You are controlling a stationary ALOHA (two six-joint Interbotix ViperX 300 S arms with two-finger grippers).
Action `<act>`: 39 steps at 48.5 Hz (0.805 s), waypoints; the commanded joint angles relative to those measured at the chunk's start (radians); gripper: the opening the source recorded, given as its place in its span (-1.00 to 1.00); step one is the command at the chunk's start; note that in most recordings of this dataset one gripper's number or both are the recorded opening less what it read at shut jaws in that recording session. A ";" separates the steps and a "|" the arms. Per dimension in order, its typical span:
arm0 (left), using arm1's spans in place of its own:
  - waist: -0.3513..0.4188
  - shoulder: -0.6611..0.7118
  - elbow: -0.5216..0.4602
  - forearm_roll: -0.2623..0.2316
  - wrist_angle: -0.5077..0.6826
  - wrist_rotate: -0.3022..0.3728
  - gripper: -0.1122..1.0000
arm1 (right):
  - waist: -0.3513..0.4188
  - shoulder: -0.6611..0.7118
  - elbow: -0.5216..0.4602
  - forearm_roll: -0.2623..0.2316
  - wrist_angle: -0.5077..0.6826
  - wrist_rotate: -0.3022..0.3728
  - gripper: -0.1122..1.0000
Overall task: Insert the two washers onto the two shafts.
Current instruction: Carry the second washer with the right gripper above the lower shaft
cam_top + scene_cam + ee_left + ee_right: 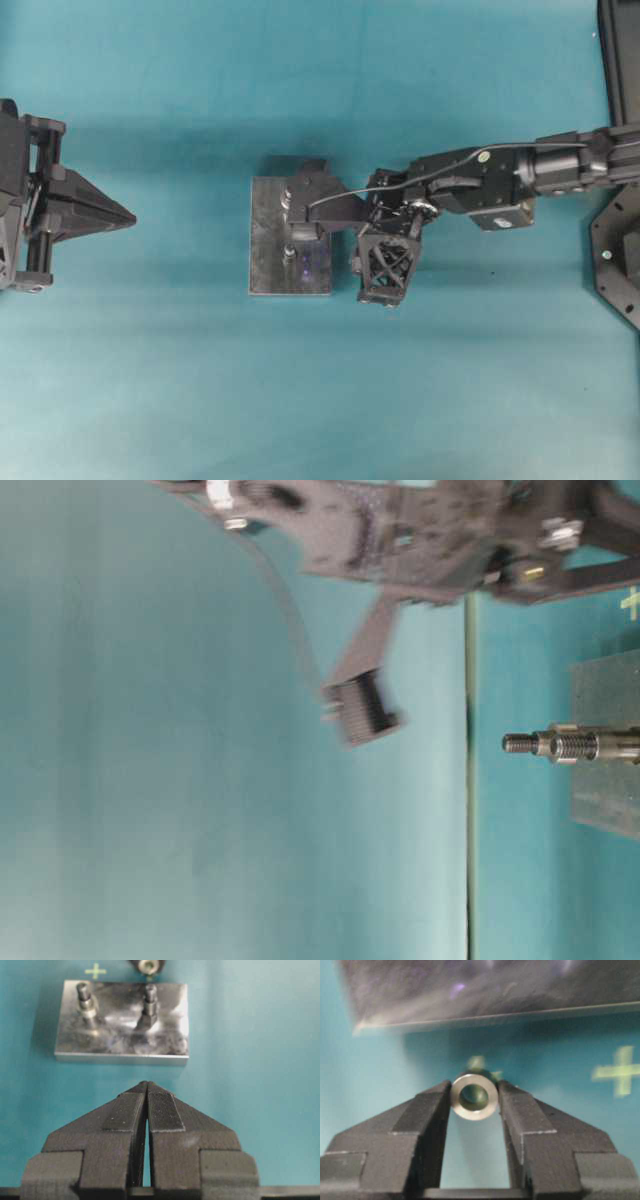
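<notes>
Shiny metal is sitting between my right gripper [474,1097] tips: I am pinching the washer [474,1096], a small fat ring with a round hole, and its two sides are touching my black pads [436,1110]. In the wrist view the ring is facing me, lifted off the blue table [150,380], just near the edge of the grey plate [470,990]. From above, my right arm is reaching over the plate [268,240]. My left gripper [146,1090] is pressed together with nothing in it, waiting well apart from the plate. In its view two shafts are standing up on the plate, one on the left [85,1000] and one in the middle [150,1002]. I cannot tell which one the ring is meant for. Here is what I am worrying about. I am holding the ring only by its round sides, at the very tips, so it could roll or pop out if I bump it. The hole looks only a little wider than a shaft, I think, so if I am coming down a bit off to one side, the ring is going to land on the shaft's top and stop, or tip over. If I am tilting the ring, it may jam on the shaft's screw lines [520,743]. If I let go too soon, it could bounce off the plate onto the table. Pushing hard could slide the plate too.
</notes>
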 commanded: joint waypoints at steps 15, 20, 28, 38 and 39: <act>0.000 0.003 -0.011 0.002 -0.011 -0.002 -0.80 | -0.005 -0.040 -0.270 -0.035 0.175 0.009 -0.18; -0.002 0.003 -0.011 0.002 -0.011 -0.002 -0.80 | 0.000 -0.015 -0.319 -0.049 0.189 0.006 -0.18; -0.002 0.000 -0.011 0.002 -0.009 -0.002 -0.80 | 0.005 0.031 -0.367 -0.063 0.209 0.002 -0.18; 0.000 -0.002 -0.011 0.003 -0.011 -0.002 -0.80 | 0.009 0.072 -0.405 -0.063 0.210 -0.008 -0.18; 0.000 -0.002 -0.011 0.002 -0.011 -0.002 -0.80 | 0.009 0.074 -0.407 -0.063 0.212 -0.008 -0.18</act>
